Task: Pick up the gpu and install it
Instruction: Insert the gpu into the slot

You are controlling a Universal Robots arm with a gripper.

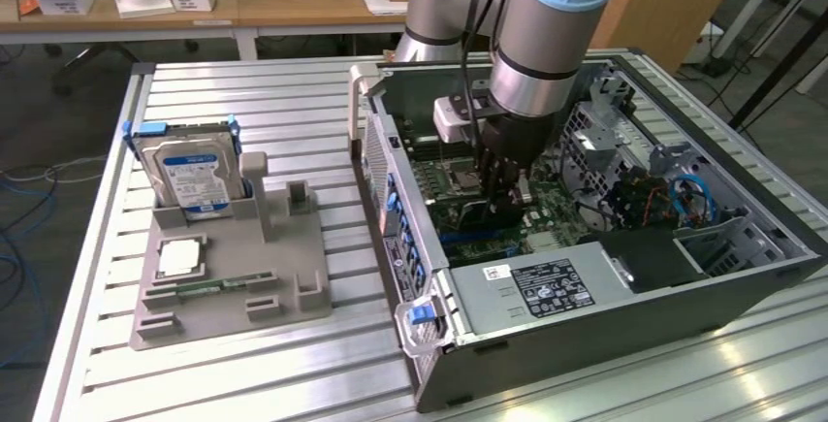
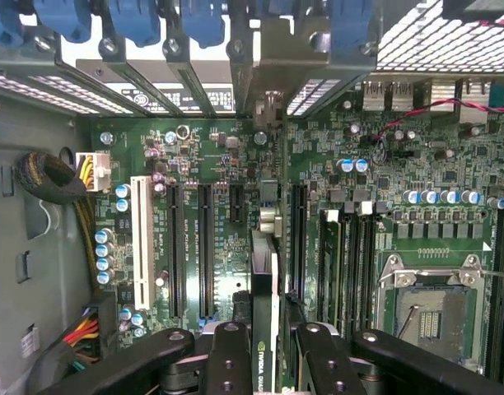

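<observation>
- Gripper (image 2: pixel 266 362) fingers (image 2: pixel 229 362) clamp the gpu (image 2: pixel 265 288) edge-on, at 6 o'clock over the motherboard (image 2: pixel 219 214)
- Gpu stands upright between black slots (image 2: pixel 204 247), its far end meeting the bracket (image 2: pixel 268 107) at 12 o'clock
- Outside the case (image 1: pixel 621 315), a hard drive (image 1: pixel 194 175) sits in a grey holder (image 1: pixel 220 286), at 9 o'clock

The arm (image 1: pixel 544 24) is a thick silver-grey tube with a pale blue band at its joint and a dark ring lower down. A white box sits at its nine o'clock side. The gripper (image 2: pixel 264 350) is black, with round screw holes along its linkage bars.
</observation>
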